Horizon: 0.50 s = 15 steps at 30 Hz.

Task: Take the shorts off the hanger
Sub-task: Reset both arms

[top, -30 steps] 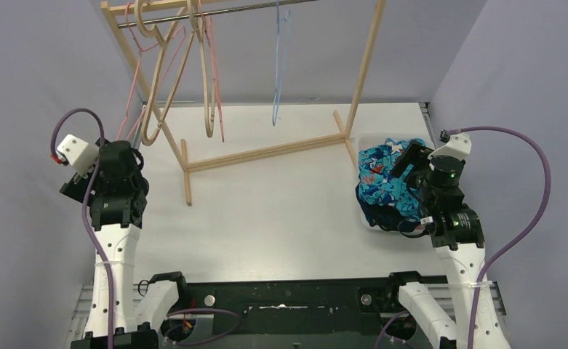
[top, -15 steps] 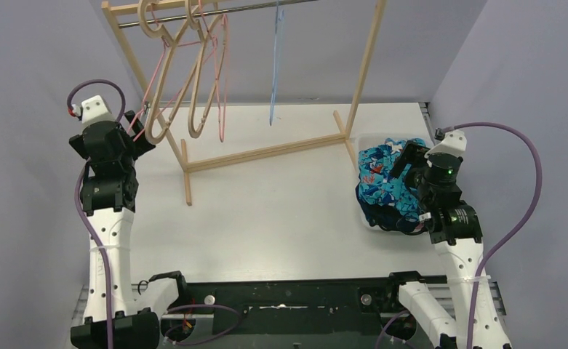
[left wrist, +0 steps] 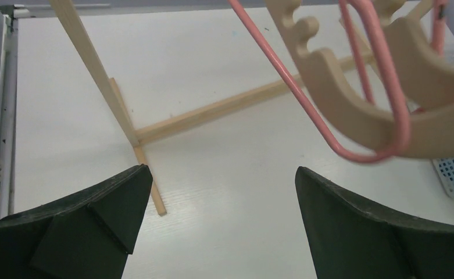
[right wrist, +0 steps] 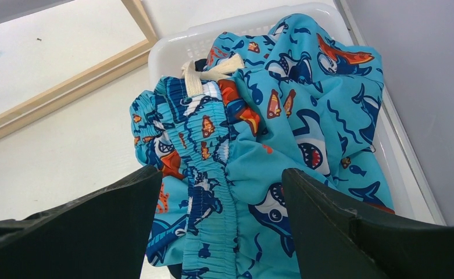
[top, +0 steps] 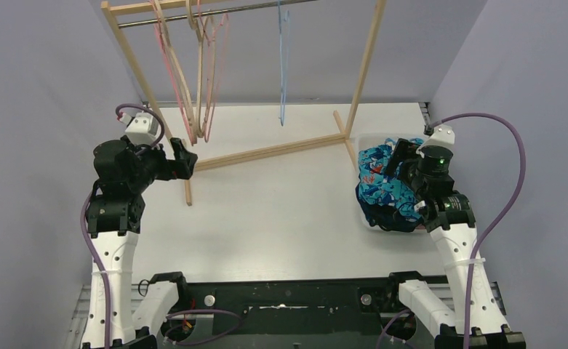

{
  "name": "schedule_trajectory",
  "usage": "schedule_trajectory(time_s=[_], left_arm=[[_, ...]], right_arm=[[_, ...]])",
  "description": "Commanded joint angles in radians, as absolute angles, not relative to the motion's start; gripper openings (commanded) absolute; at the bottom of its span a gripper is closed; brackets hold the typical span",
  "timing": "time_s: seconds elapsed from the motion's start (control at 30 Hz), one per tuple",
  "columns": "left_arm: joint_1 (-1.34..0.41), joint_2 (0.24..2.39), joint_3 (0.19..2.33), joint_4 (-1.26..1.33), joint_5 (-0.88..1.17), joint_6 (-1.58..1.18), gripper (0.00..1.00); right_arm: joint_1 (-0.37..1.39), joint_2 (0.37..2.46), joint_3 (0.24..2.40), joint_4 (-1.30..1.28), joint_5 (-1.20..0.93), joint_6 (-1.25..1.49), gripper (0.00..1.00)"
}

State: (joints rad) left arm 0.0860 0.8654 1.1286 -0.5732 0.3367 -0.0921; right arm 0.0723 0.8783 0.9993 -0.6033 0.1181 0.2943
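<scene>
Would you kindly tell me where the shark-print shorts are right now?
The shark-print shorts lie heaped in the white basket on the table's right side in the top view, beside the rack's right leg, under the right tool.

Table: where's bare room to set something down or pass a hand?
Free: the white table patch between the rack's base bar, the basket and the arm bases; also the strip behind that bar, below the blue hanger. Crowded: the basket, heaped with shorts under the right hand, and the rack's foot by the left hand and hangers.

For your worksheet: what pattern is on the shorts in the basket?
The shorts are teal with sharks; best in right wrist view.
</scene>
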Motion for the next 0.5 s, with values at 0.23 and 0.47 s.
schedule_trajectory(time_s=[0.23,0.47], left_arm=[[0.071,0.848,1.178,-0.534,-0.129,-0.184,0.97],[0.058,0.829,1.190,-0.494,-0.374,-0.215,0.97]], right_arm=[[0.067,0.891,1.045,-0.537,0.091,0.243,0.77],[0.067,0.868,1.126,-0.554,0.085,0.196,0.79]])
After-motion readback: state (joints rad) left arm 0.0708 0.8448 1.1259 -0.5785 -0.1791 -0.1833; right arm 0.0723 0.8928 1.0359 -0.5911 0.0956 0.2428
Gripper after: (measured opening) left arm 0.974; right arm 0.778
